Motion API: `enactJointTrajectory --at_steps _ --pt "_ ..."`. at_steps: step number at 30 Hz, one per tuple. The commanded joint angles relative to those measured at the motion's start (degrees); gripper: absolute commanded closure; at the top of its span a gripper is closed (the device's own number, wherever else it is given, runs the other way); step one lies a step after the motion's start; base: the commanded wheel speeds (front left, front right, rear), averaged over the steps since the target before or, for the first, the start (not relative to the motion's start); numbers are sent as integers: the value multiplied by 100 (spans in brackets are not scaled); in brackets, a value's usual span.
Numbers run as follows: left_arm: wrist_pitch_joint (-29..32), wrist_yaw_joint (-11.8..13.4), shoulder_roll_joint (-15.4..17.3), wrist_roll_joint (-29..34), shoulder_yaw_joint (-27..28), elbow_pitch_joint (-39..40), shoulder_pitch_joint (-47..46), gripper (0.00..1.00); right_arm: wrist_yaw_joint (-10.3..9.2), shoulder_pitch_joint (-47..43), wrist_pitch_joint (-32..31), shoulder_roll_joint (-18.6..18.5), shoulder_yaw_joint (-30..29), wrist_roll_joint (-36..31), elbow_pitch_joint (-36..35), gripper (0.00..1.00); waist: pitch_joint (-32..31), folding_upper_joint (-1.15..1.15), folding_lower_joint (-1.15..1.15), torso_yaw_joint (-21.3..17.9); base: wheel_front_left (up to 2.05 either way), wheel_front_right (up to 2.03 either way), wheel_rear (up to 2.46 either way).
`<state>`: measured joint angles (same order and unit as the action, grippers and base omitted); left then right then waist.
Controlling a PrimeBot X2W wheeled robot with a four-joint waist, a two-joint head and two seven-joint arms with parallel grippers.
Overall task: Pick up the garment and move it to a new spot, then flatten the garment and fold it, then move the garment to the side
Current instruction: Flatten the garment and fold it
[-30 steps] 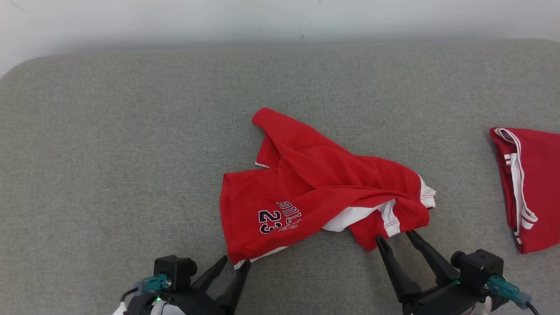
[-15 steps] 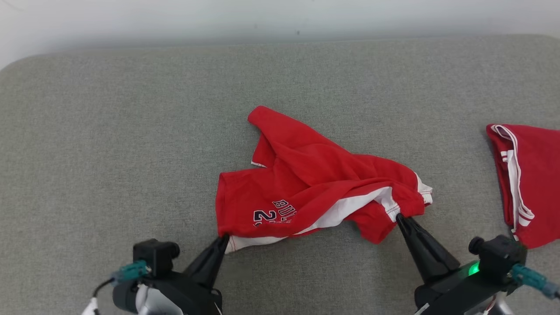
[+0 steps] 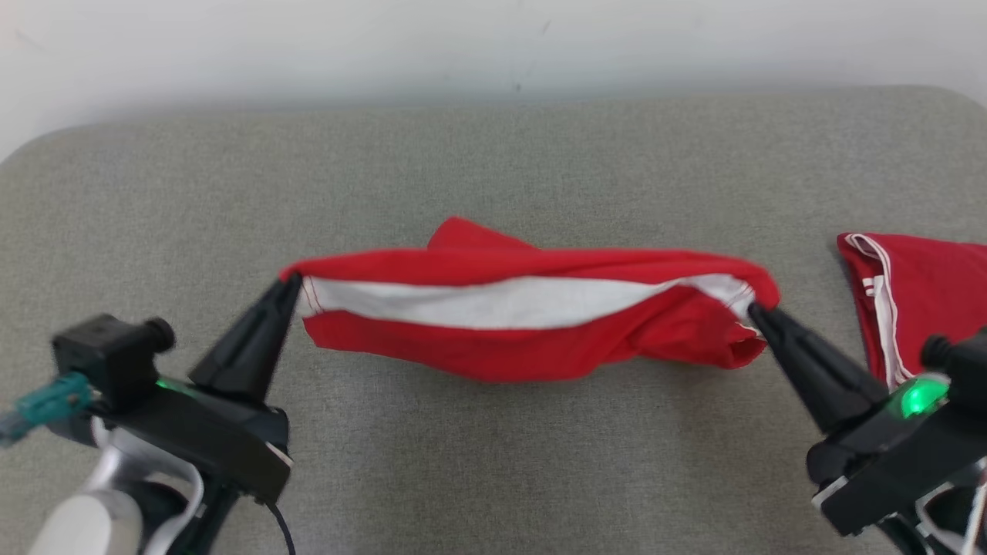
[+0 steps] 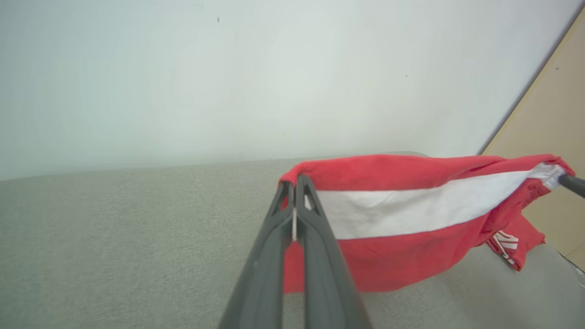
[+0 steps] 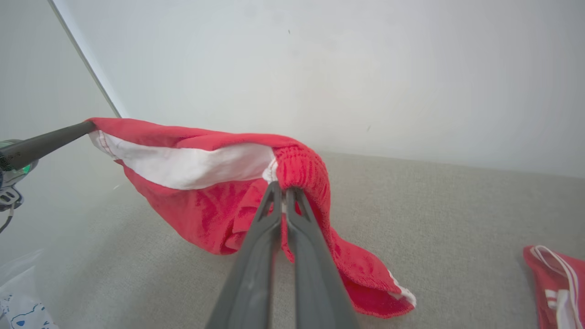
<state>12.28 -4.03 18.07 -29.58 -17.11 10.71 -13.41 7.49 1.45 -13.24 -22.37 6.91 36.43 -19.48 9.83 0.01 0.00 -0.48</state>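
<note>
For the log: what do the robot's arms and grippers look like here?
The left gripper and right gripper have long, dark, tapering fingers on boxy black bodies, each with a green light. A teal connector sits on the left one, a thin black cable hangs below it, and its forearm is pale.

left gripper (image 4: pixel 295 183) fingers pinched together on corner of red garment (image 4: pixel 393 260). garment stretched out to right above grey cushion (image 4: pixel 114 237), white band across middle. far corner at dark tip of right gripper (image 4: pixel 571 183), frame's right edge. white wall (image 4: pixel 228 82) behind, tan panel (image 4: pixel 548 114) far right.
</note>
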Motion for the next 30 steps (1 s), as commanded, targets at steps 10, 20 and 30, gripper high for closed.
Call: enactJointTrajectory --at_steps 10,20,30 --pt "56 492 226 315 544 1044 -590 100 -1 638 79 -43 -332 169 -446 100 -366 -1 0 -184 0 0 0" --pt "366 622 225 295 532 1379 -941 100 -1 1025 -61 -73 -166 245 -316 100 -479 -1 0 -198 0 0 0" --pt "139 353 -107 20 582 -509 -2699 100 -1 3045 354 -222 411 192 1312 100 -77 -1 0 -224 0 0 0"
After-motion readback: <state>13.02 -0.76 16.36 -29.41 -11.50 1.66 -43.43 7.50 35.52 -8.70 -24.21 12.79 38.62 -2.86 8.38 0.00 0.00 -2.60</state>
